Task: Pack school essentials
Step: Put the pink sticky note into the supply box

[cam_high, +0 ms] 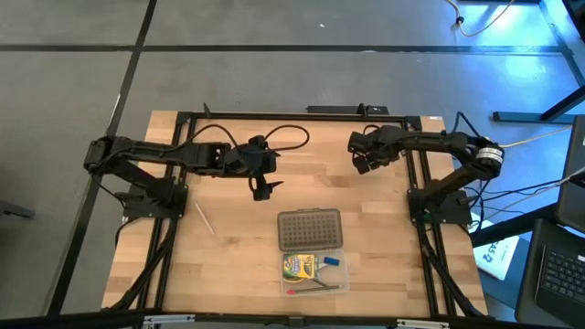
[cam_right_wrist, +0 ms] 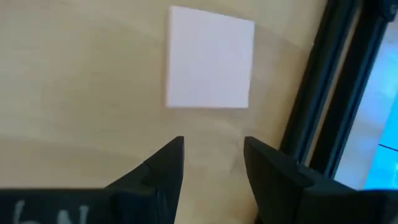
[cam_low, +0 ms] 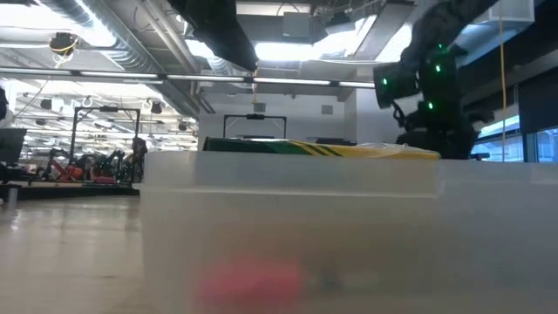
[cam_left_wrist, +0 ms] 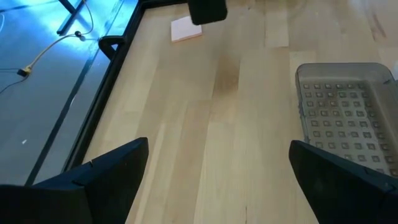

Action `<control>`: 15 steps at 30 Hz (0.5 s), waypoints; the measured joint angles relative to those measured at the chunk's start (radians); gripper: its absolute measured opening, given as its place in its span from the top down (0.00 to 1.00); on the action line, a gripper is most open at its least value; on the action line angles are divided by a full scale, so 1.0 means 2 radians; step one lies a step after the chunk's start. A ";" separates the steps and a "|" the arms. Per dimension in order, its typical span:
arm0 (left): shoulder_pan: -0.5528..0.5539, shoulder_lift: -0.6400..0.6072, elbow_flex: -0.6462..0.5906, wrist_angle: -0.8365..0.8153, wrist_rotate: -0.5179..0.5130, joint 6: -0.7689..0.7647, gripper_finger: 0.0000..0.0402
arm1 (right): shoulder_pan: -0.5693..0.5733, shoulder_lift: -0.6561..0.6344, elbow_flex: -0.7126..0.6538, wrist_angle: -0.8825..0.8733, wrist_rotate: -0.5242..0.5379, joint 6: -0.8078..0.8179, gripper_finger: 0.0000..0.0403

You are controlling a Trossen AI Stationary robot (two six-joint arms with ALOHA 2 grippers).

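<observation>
A pink square pad (cam_right_wrist: 210, 59) lies flat on the table near the far right corner, also visible in the left wrist view (cam_left_wrist: 185, 29). My right gripper (cam_right_wrist: 214, 158) hovers just short of it, open, fingers pointing down, nothing between them; in the high view (cam_high: 364, 164) it hides the pad. My left gripper (cam_high: 264, 189) hangs open over the table's middle. In the clear case's tray (cam_high: 340, 274) lie a green-yellow crayon box (cam_high: 299, 266), a blue eraser (cam_high: 331, 261) and long items (cam_high: 315, 288). A pale pencil (cam_high: 206, 218) lies on the table.
The case's grey dotted lid (cam_high: 310, 229) lies open on the far side of the tray. A black frame rail (cam_right_wrist: 323, 93) runs close beside the pad along the table's right edge. Cables (cam_high: 274, 137) lie by the left arm. The low view is filled by the case's wall (cam_low: 288, 235).
</observation>
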 joint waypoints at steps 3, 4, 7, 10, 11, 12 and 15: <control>0.000 0.000 0.000 0.000 0.000 0.000 0.05 | -0.017 0.000 -0.018 0.036 0.008 0.008 0.58; 0.000 0.000 0.000 0.000 0.000 0.000 0.05 | -0.021 0.000 -0.025 0.046 0.008 0.008 0.58; 0.000 0.000 0.000 0.000 0.000 0.000 0.05 | -0.034 0.000 -0.042 0.086 0.008 0.008 0.58; 0.000 0.000 0.000 0.000 0.000 0.000 0.05 | -0.046 0.000 -0.060 0.125 0.007 0.008 0.58; 0.000 0.000 0.000 0.000 0.000 0.000 0.05 | -0.050 0.000 -0.065 0.142 0.007 0.007 0.58; 0.000 0.000 0.000 0.000 0.000 0.000 0.05 | -0.053 0.000 -0.068 0.155 0.006 0.002 0.58; 0.000 0.000 0.000 0.000 0.000 0.000 0.05 | -0.059 0.004 -0.071 0.164 0.004 -0.003 0.58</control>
